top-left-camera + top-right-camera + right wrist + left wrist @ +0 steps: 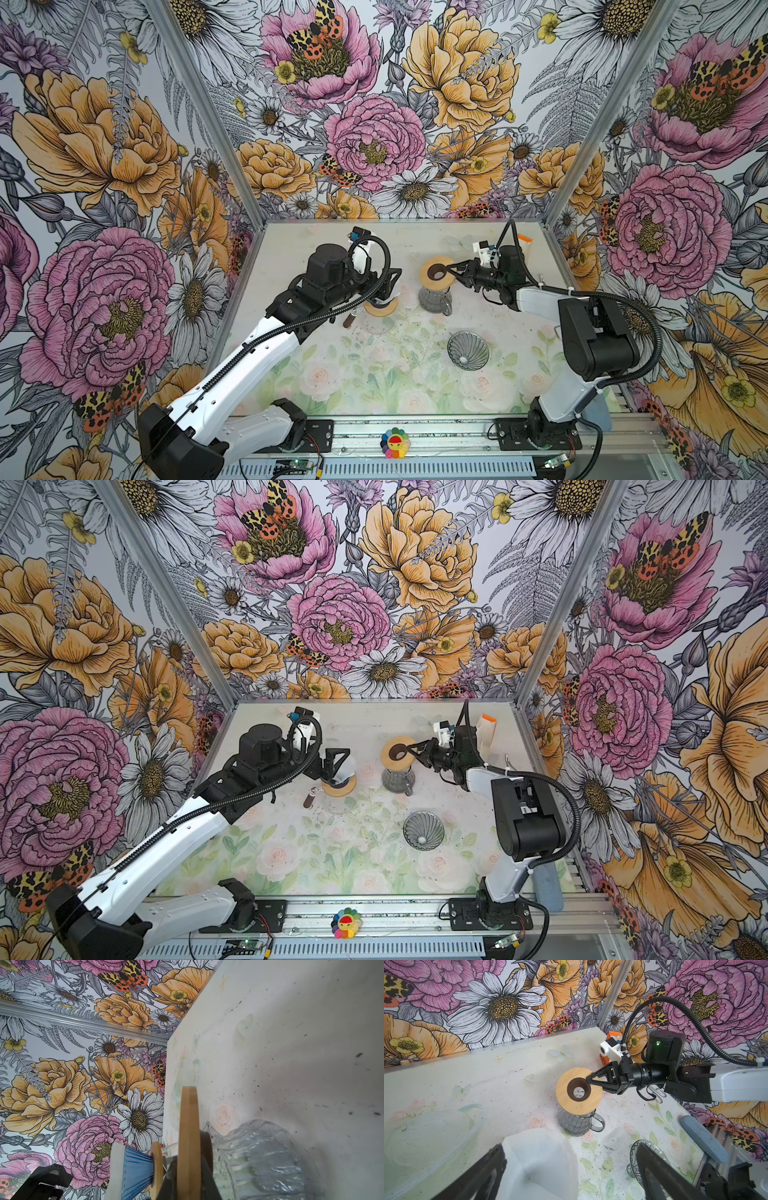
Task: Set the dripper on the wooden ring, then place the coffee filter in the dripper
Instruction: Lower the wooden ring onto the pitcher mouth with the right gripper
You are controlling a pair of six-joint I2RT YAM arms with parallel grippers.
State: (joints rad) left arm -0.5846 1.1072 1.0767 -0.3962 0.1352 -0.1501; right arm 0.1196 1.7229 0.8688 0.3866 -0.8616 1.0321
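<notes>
Two grippers showed: the left gripper [333,773], spread wide and empty, straddled the white paper coffee filter [539,1159] seated in the blue ribbed dripper [136,1169], at nine o'clock from the round bamboo lid [564,1102] that the right gripper [588,1081] pinched. Release looked done; next, a straight lift clear.

A: Where do the top views sit?
B: High at the front, facing down on the whole table [415,241]; both nearly match.
A: And the wrists?
B: Left looks from close by across the table at the carafe [575,1124]. Right, closer still, sees that carafe beside its disc [189,1126], edge-on.
</notes>
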